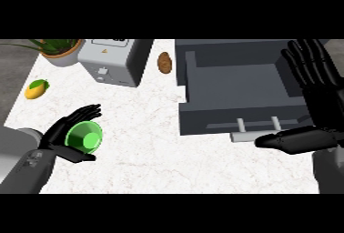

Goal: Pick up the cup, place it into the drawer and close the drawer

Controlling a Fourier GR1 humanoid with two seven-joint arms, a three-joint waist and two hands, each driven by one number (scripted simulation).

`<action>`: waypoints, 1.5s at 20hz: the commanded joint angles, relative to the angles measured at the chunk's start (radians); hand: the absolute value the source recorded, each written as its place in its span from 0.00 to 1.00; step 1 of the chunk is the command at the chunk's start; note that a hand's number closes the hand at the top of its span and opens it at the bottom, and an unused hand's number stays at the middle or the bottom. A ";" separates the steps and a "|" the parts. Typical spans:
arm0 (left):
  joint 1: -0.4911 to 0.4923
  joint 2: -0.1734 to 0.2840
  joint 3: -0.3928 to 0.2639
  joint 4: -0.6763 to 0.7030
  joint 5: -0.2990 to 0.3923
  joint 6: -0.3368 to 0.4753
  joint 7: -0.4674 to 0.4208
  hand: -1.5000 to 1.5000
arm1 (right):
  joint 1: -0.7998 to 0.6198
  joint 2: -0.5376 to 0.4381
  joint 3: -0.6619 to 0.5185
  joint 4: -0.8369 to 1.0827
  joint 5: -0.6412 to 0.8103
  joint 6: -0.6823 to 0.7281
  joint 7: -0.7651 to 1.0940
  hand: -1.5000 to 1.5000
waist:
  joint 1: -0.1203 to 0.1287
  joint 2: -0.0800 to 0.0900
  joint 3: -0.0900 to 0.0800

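Observation:
A green cup [84, 136] lies tipped on its side in my left hand [62, 135] at the lower left of the white counter, its mouth facing the view; fingers and thumb stretch out past it. The grey drawer [236, 113] stands pulled open at the right, its inside bare, a pale handle on its front. My right hand [316, 86] stands open with fingers upright along the drawer's right side, its thumb stretching left in front of the drawer's handle.
A grey toaster [113, 61] stands at the back, a potted plant [59, 49] to its left. A yellow-green fruit [37, 88] lies at the left edge. A brown round item [164, 62] lies between toaster and drawer.

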State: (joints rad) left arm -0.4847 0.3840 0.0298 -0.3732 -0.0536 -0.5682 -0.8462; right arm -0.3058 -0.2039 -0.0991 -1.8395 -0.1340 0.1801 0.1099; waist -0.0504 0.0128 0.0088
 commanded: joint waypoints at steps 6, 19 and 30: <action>0.017 -0.066 -0.003 -0.023 -0.011 0.086 -0.297 1.00 | -0.016 -0.009 -0.008 0.006 0.010 -0.008 0.010 0.00 | 0.005 0.009 -0.017; -0.003 -0.247 0.243 -0.039 0.214 0.410 -0.347 1.00 | -0.010 -0.036 -0.042 -0.003 -0.022 0.008 0.040 0.00 | 0.031 -0.006 -0.012; -0.218 -0.319 0.124 -0.360 0.198 0.475 0.058 1.00 | 0.064 -0.012 -0.038 -0.022 0.021 -0.013 0.010 0.00 | 0.058 -0.020 -0.008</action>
State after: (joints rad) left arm -0.6326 0.0925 0.1842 -0.6240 0.1377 -0.1198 -0.9156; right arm -0.2596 -0.2268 -0.1445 -1.8599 -0.1322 0.1777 0.1296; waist 0.0013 -0.0039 0.0008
